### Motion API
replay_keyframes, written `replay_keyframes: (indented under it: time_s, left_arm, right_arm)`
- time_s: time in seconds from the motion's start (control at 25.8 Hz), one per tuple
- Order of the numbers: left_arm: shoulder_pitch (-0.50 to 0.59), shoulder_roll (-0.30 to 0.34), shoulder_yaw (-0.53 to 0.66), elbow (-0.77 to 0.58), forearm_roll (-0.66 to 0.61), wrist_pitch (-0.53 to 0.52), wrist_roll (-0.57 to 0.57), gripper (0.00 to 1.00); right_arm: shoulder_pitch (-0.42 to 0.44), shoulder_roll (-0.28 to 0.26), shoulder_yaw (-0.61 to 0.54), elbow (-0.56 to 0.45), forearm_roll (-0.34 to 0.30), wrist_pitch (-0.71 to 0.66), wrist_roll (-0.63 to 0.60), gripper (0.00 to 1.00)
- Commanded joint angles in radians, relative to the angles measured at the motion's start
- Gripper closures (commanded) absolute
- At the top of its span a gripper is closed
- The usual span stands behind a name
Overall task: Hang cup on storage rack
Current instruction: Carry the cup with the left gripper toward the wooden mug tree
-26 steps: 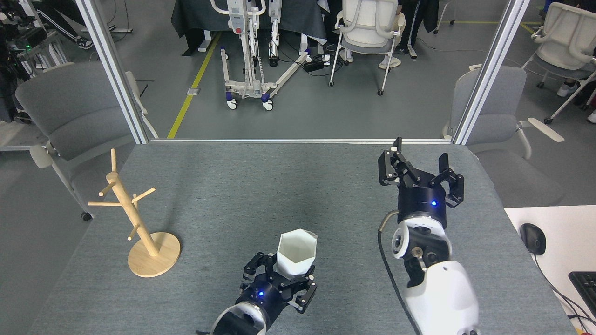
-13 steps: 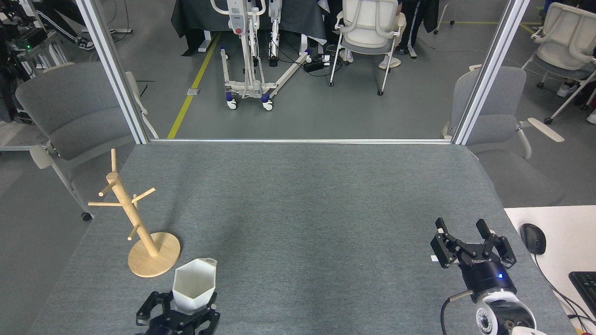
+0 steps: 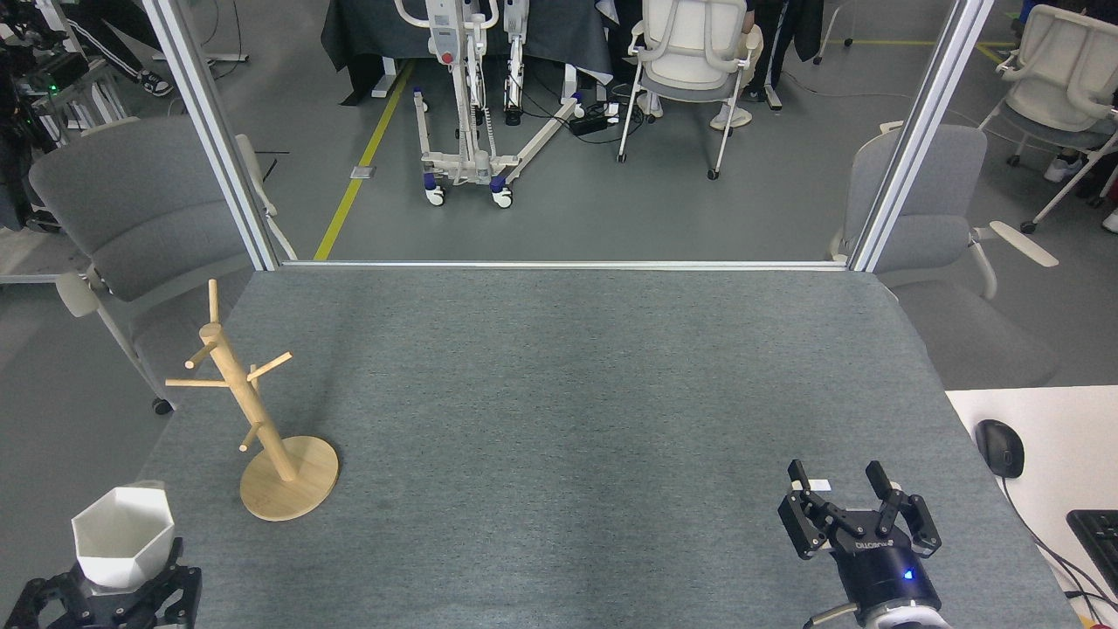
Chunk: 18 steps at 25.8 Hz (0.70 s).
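Cup (image 3: 120, 546): we held it upright in our left gripper (image 3: 109, 594), clamped.
Rack (image 3: 253, 419): right of it, ahead.
Right gripper (image 3: 852, 511): empty, spread.
Risk: we judged a misaligned approach could topple the rack.

The left gripper (image 3: 105, 587) is cut off by the bottom edge, and its arm is out of frame. The base of the cup (image 3: 122, 535) is hidden among the gripper's fingers (image 3: 179, 585), so the contact cannot be made out. The right gripper (image 3: 854, 517) is seen only to its wrist; the arm is cut off below. A keyboard (image 3: 1096, 535) is cropped at the right edge. The lettering on the right gripper is too small to be read.
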Motion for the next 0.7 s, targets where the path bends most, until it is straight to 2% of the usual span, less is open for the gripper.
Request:
replay_keyframes:
  time_s: [0.0, 0.19, 0.31, 0.5, 0.66]
  left_arm:
    - [-0.062, 0.002, 0.044, 0.035, -0.002, 0.003, -0.023, 1.00]
    - [-0.218, 0.003, 0.043, 0.145, -0.008, -0.002, -0.080, 1.00]
    - [-0.301, 0.003, 0.043, 0.203, -0.023, -0.002, -0.094, 1.00]
    - [-0.338, 0.012, 0.044, 0.240, -0.029, -0.002, -0.095, 1.00]
    - [-0.356, 0.019, 0.044, 0.239, -0.028, -0.002, -0.118, 1.00]
  right_arm:
    - [-0.001, -0.005, -0.001, 0.002, 0.000, 0.008, 0.007, 0.00]
    - [-0.047, 0.008, -0.001, 0.026, -0.001, 0.034, 0.010, 0.00]
    - [-0.073, -0.006, 0.003, 0.026, -0.004, 0.062, 0.011, 0.00]
    - [-0.073, 0.012, -0.001, 0.039, -0.001, 0.065, 0.013, 0.00]
    - [-0.108, -0.005, 0.000, 0.040, -0.003, 0.063, 0.013, 0.00]
